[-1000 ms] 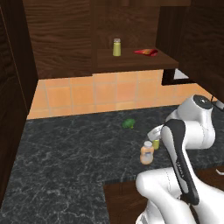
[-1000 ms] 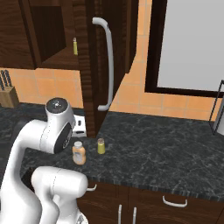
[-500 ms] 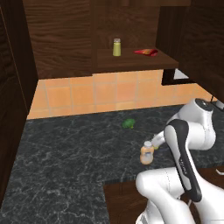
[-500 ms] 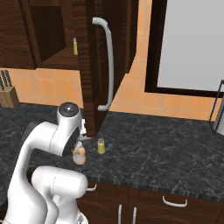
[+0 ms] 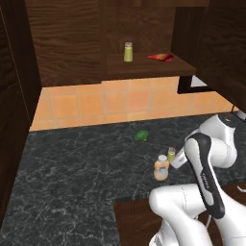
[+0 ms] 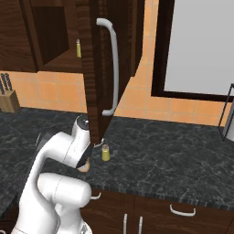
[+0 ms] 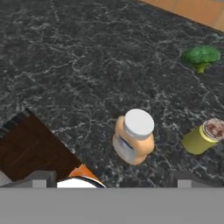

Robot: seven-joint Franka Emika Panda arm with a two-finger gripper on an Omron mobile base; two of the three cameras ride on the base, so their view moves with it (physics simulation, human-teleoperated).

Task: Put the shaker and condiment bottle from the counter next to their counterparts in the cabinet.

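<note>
The peach-orange condiment bottle (image 7: pixel 133 140) with its white cap stands on the black counter (image 7: pixel 65 65), straight ahead of my gripper (image 7: pixel 111 180). The gripper is open, its fingertips (image 7: pixel 40 178) wide apart, and hovers beside the bottle without touching it. The counter's yellow-green shaker (image 7: pixel 202 138) stands just right of the bottle. From the base I see the bottle (image 5: pixel 161 168) and shaker (image 5: pixel 171 154) beside my wrist. Up in the dark wood cabinet (image 5: pixel 72 43), the matching shaker (image 5: pixel 128 52) stands and the red bottle (image 5: pixel 161 57) lies on the shelf.
A green broccoli floret (image 5: pixel 141 136) lies on the counter beyond the bottles. The open cabinet door (image 6: pixel 98 68) with its pale handle (image 6: pixel 113 68) hangs over the shaker (image 6: pixel 105 152). A knife block (image 6: pixel 8 98) stands far left. The counter's front edge (image 7: pixel 39 131) is close.
The arm has swung to the right and lowered, taking the hand off to the right of the peach bottle. The bottle, shakers and broccoli have stayed put.
</note>
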